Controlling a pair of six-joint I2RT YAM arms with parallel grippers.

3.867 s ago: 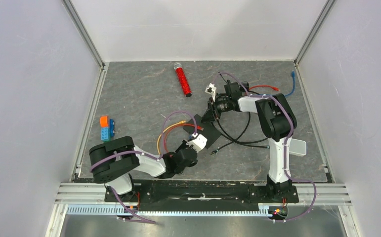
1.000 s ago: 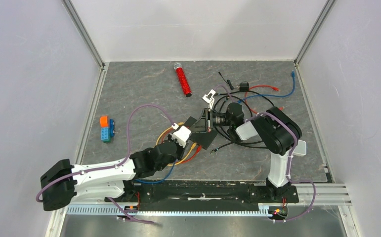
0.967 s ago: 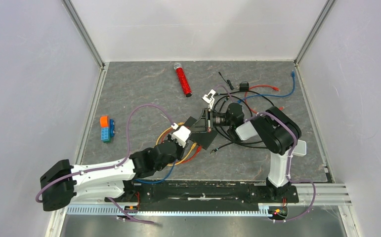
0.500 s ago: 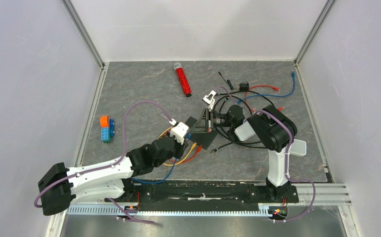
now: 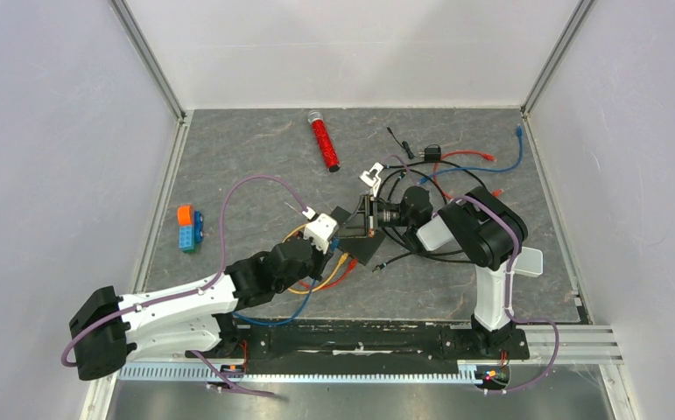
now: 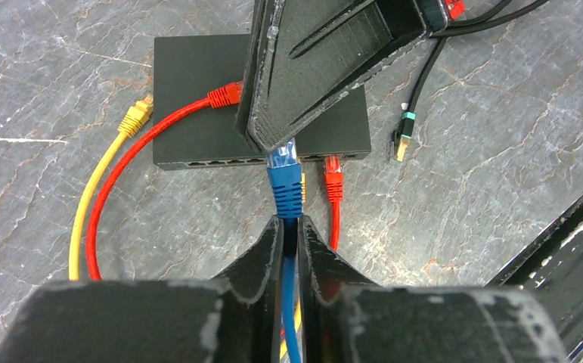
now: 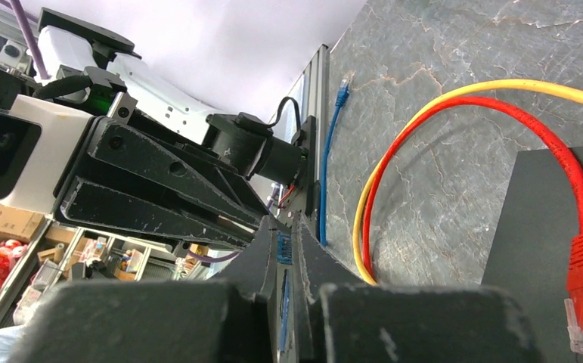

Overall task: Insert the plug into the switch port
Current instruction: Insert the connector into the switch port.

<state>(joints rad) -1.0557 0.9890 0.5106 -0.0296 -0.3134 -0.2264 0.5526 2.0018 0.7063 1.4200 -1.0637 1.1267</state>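
The blue plug [image 6: 285, 178] hovers just in front of the port row [image 6: 220, 161] on the near edge of the flat black switch [image 6: 190, 83]. My left gripper [image 6: 289, 223] is shut on the blue cable right behind the plug's boot. From the far side, my right gripper [image 7: 284, 242] is shut on the plug's tip [image 7: 283, 248], and its fingers [image 6: 303, 76] cover part of the switch. In the top view both grippers [image 5: 341, 236] [image 5: 362, 220] meet over the switch [image 5: 369, 249] mid-table.
A red plug [image 6: 224, 94] lies on the switch, a yellow plug [image 6: 135, 117] to its left, and another red plug [image 6: 333, 178] at its front edge. A black cable end [image 6: 401, 140] lies to the right. A red tube [image 5: 323, 142] and toy bricks [image 5: 187, 227] sit farther off.
Over several seconds the left arm has stretched out to the switch and the right gripper has come forward to meet it. In the last second the arms have barely shifted.
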